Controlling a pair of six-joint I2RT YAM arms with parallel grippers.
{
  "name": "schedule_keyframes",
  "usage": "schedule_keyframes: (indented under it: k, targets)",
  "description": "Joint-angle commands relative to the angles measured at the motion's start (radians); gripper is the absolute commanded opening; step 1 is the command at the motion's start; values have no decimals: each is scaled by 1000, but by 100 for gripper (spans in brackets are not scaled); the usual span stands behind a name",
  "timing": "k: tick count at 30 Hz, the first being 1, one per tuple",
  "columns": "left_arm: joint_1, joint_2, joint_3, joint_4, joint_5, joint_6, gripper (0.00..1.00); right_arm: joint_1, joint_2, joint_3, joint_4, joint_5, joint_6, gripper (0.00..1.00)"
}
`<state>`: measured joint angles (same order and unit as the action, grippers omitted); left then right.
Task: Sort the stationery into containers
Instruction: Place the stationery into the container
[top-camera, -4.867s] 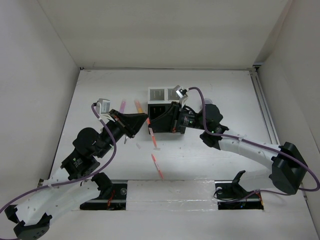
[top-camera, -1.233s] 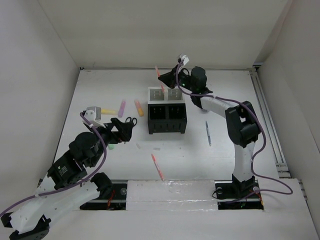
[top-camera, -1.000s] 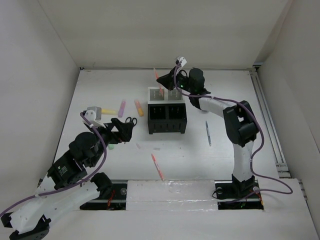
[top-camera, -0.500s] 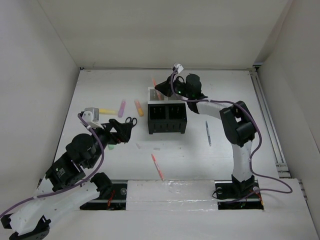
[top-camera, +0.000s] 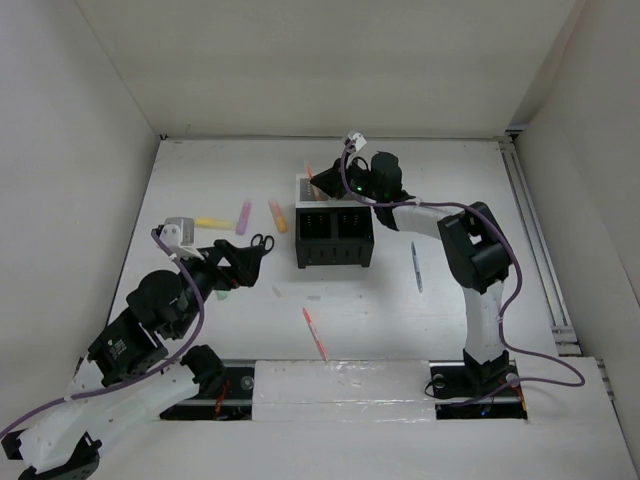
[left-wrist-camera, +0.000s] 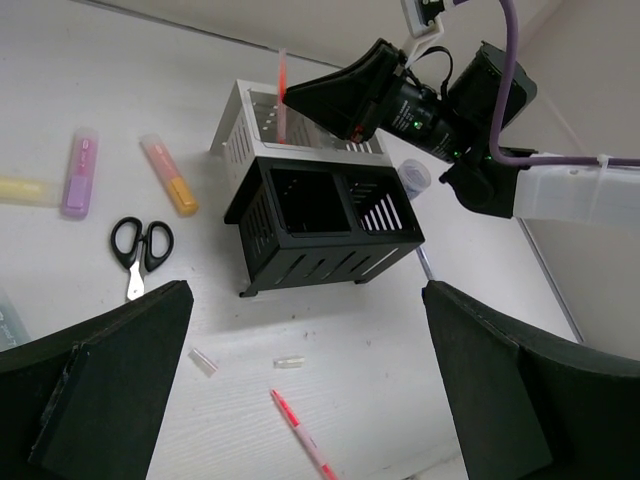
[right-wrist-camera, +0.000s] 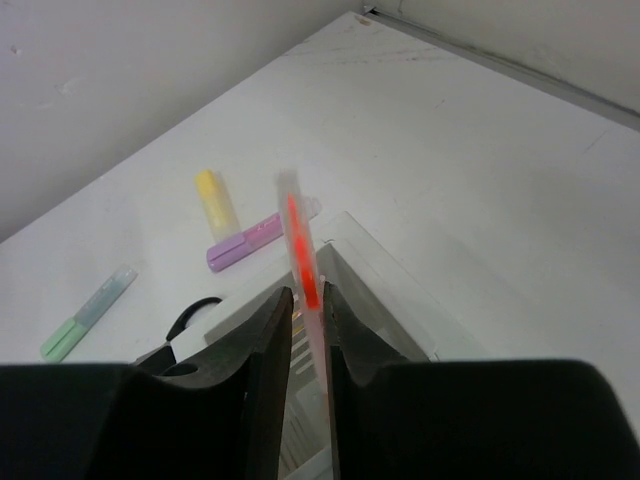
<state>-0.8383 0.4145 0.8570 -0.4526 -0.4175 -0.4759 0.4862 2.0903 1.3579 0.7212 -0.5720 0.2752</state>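
Although the thin red pen (right-wrist-camera: 298, 230) stands upright between the right gripper's (right-wrist-camera: 308, 300) fingers, with the white mesh compartment (right-wrist-camera: 385, 290) beneath for dropping, I cannot tell if they pinch it; the left gripper's (top-camera: 255, 262) fingers gape empty.

Left arm (top-camera: 150, 310) folded low, left gripper (top-camera: 256, 260) wide open; right arm (top-camera: 470, 250) stretched far forward, right gripper (right-wrist-camera: 309, 300) nearly closed.

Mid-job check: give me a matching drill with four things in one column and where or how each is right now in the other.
Things:
1. scissors
2. blue-grey pen
3. upright red pen
4. left end effector

Places or states:
A. lying right of the black compartments
B. wide open, empty
C. between the right end effector fingers, over a white compartment
D. lying left of the black compartments

Pairs: 1-D, 2-A, 3-C, 4-B
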Motion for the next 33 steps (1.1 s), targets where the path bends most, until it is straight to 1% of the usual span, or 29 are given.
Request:
schedule_keyframes:
  k: [1, 3, 4, 6, 11, 14, 15, 18, 19, 22, 23, 24, 25, 26, 27, 28, 30, 31, 32, 33]
  targets:
    - [-4, -14, -7, 40, 8, 16, 100, 11, 10, -8, 41, 1, 2, 25]
    - [-4, -14, -7, 40, 8, 16, 100, 11, 10, -8, 41, 1, 2, 30]
    - [-4, -14, -7, 40, 8, 16, 100, 11, 10, -8, 41, 1, 2, 30]
    - [-4, -14, -7, 40, 8, 16, 100, 11, 10, -8, 41, 1, 2, 33]
    - [-4, -14, -7, 40, 8, 16, 100, 20, 10, -19, 41, 1, 12, 34]
    - [-4, -23, -7, 40, 8, 16, 100, 20, -36, -46, 96, 1, 38, 36]
    - [-4, -23, -7, 40, 8, 16, 100, 20, -71, -55, 96, -8, 38, 40]
    - [-4, -23, -7, 40, -1, 16, 100, 20, -137, -66, 96, -8, 52, 45]
    - [-4, -23, -7, 40, -1, 16, 100, 20, -188, -77, 77, 1, 52, 49]
    - [-4, -14, -7, 31, -10, 6, 100, 20, -265, -89, 18, 20, 52, 56]
    - [-4, -14, -7, 31, -21, 6, 100, 20, -312, -103, 6, 33, 52, 58]
    - [-4, -14, -7, 31, -21, 6, 100, 20, -335, -103, -40, 46, 52, 58]
    - [-4, -5, -7, 31, -21, -4, 100, 9, -358, -112, -64, 73, 52, 60]
    - [-4, -5, -7, 31, -21, -4, 100, 9, -407, -123, -98, 95, 52, 73]
    - [-4, -5, -7, 22, -32, -4, 100, -3, -430, -123, -150, 124, 42, 80]
    - [-4, -5, -7, 22, -46, -18, 100, -15, -449, -123, -290, 202, 29, 85]
    - [-4, 6, -7, -1, -64, -32, 100, -34, -486, -85, -470, 288, 19, 87]
    - [-4, 6, 2, -1, -85, -44, 100, -44, -499, -85, -634, 338, 19, 87]
    - [-4, 15, 2, -17, -96, -44, 100, -70, -515, -104, -693, 392, 19, 87]
    - [-4, 27, 2, -17, -110, -59, 100, -84, -556, -127, -744, 403, 19, 87]
